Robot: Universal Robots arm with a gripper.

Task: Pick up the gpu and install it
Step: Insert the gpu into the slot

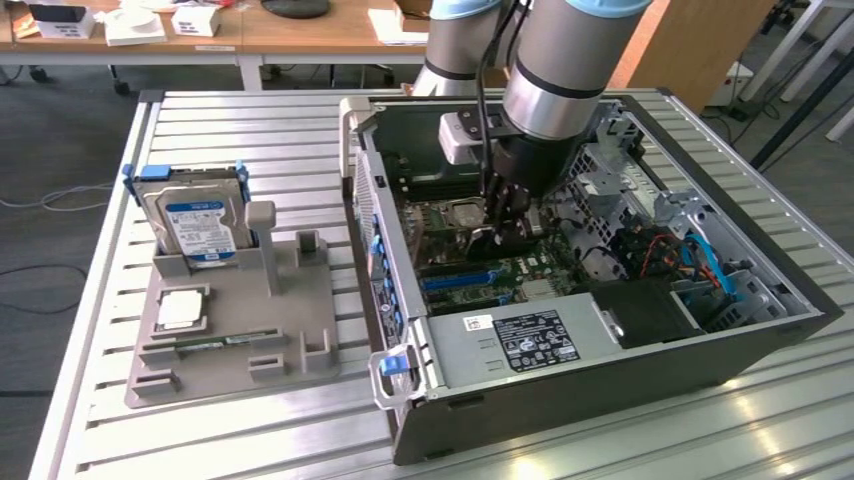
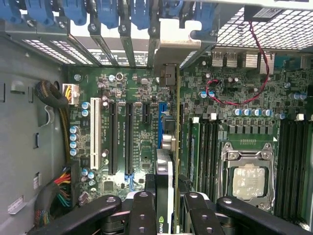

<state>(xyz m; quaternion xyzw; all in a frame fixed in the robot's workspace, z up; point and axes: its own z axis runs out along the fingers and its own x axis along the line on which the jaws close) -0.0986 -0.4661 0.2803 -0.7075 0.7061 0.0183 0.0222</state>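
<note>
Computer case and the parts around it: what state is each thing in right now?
computer case: lying on its side, open.
gpu: gripped edge-on above the motherboard.
end effector: shut on the gpu.
hard drive: standing upright in the grey holder.
memory stick: standing on its long edge in the grey holder.

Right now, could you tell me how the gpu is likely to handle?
The gpu looks like a thin circuit card, so probably stiff but fragile. Held edge-on in the gripper by a narrow strip, it may twist if pushed sideways.
</note>
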